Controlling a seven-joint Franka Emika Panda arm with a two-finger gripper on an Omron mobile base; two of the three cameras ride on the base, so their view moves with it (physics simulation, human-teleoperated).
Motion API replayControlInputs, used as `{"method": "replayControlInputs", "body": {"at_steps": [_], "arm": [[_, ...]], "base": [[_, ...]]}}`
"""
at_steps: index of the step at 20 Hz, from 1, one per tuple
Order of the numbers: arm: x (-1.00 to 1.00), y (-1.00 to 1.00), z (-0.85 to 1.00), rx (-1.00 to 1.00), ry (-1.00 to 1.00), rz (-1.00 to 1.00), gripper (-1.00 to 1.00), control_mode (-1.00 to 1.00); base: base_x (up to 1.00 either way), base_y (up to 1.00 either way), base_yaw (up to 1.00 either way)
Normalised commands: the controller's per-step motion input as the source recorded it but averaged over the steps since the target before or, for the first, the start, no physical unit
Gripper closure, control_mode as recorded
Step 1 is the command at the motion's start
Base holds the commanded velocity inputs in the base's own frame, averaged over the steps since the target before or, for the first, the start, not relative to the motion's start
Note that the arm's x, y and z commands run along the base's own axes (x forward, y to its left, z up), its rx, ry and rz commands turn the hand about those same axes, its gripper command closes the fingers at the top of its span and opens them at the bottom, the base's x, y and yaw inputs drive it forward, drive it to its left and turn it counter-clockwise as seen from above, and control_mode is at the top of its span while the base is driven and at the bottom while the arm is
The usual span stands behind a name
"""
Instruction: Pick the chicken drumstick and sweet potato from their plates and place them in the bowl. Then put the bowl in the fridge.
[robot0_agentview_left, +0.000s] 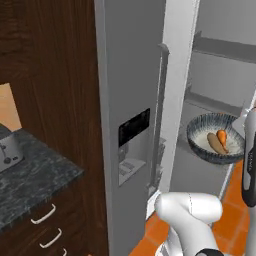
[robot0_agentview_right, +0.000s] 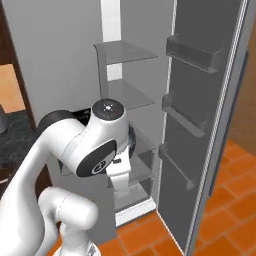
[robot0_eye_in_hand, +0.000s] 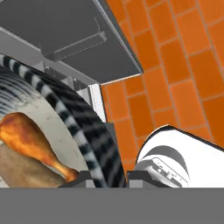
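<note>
Gripper (robot0_eye_in_hand: 107, 180) of mine is clamped on the rim of the bowl (robot0_agentview_left: 216, 137), one finger inside the rim and one outside, striped wall pinched between them. Just inside the rim from my fingers lies the chicken drumstick (robot0_eye_in_hand: 27, 140), golden-brown, narrow bone end pointing toward my grip. Touching it on the side nearer the camera is the sweet potato (robot0_eye_in_hand: 19, 174), a duller brown lump here, partly under the drumstick. Both pieces sit on the pale inside of the bowl. From the left base view the bowl is in the air in front of the open compartment of the fridge (robot0_agentview_left: 131, 75), not yet inside it. Beyond the bowl, away from my hand, is the closed fridge door with black dispenser panel (robot0_agentview_left: 134, 127) and long handle (robot0_agentview_left: 161, 95). On my other side the open door (robot0_agentview_right: 200, 125) with its bins stands swung out. Below my hand is orange tile floor (robot0_eye_in_hand: 183, 65). Well off past the closed door, a dark counter (robot0_agentview_left: 35, 170) with a toaster (robot0_agentview_left: 9, 150).
</note>
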Motion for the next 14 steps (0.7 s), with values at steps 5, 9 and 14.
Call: {"method": "replayControlInputs", "body": {"at_steps": [5,9,14], "arm": [[0.0,0.0,0.0,0.0,0.0,0.0,1.0,1.0],[0.0,0.0,0.0,0.0,0.0,0.0,1.0,1.0],[0.0,0.0,0.0,0.0,0.0,0.0,1.0,1.0]], "base": [[0.9,-0.91,0.51],[0.81,-0.41,0.39],[0.56,0.12,0.2]]}}
